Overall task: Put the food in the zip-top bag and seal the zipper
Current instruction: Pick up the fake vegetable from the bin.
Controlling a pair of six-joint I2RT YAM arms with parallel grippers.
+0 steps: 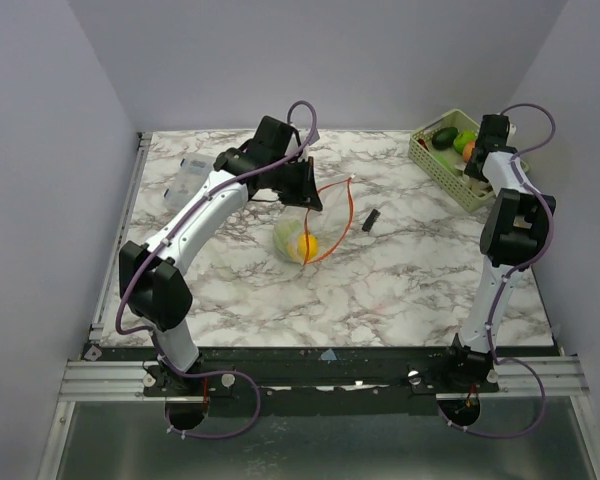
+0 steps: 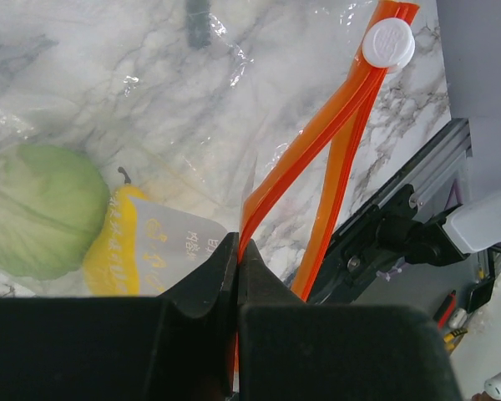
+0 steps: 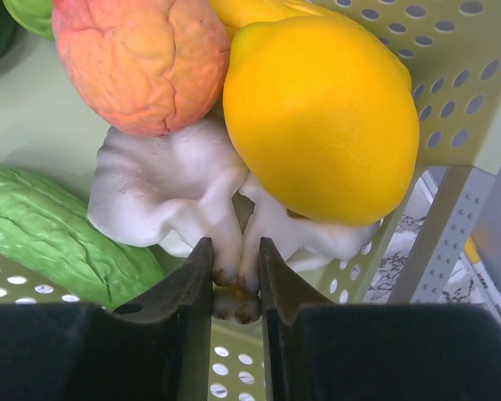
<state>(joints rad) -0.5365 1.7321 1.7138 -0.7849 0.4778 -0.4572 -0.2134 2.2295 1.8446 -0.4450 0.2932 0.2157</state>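
We see the marble tabletop (image 1: pixel 380 290) with the zip-top bag (image 1: pixel 295 235) lying near its middle, mouth towards the right. The pale green basket (image 1: pixel 445 175) stands at the far right corner.

Inside the bag lie two pieces of food, a green fruit (image 2: pixel 37 209) and a yellow fruit (image 2: pixel 121 251), touching each other. In the basket a lemon (image 3: pixel 321 117) and a lumpy orange fruit (image 3: pixel 138 63) rest against a white mushroom-shaped piece (image 3: pixel 167 188), with a bumpy green vegetable (image 3: pixel 50 230) beside them.

The left hand (image 2: pixel 236 251) is over the bag's mouth, its fingers pressed together on the zipper (image 2: pixel 317 150). The strip's two sides part below the white slider (image 2: pixel 388 42), so the mouth is unsealed. The right hand (image 3: pixel 235 267) is down in the basket, fingers clamped on the brownish stem of the white piece.

A small black object (image 1: pixel 371 220) lies on the tabletop just right of the bag.
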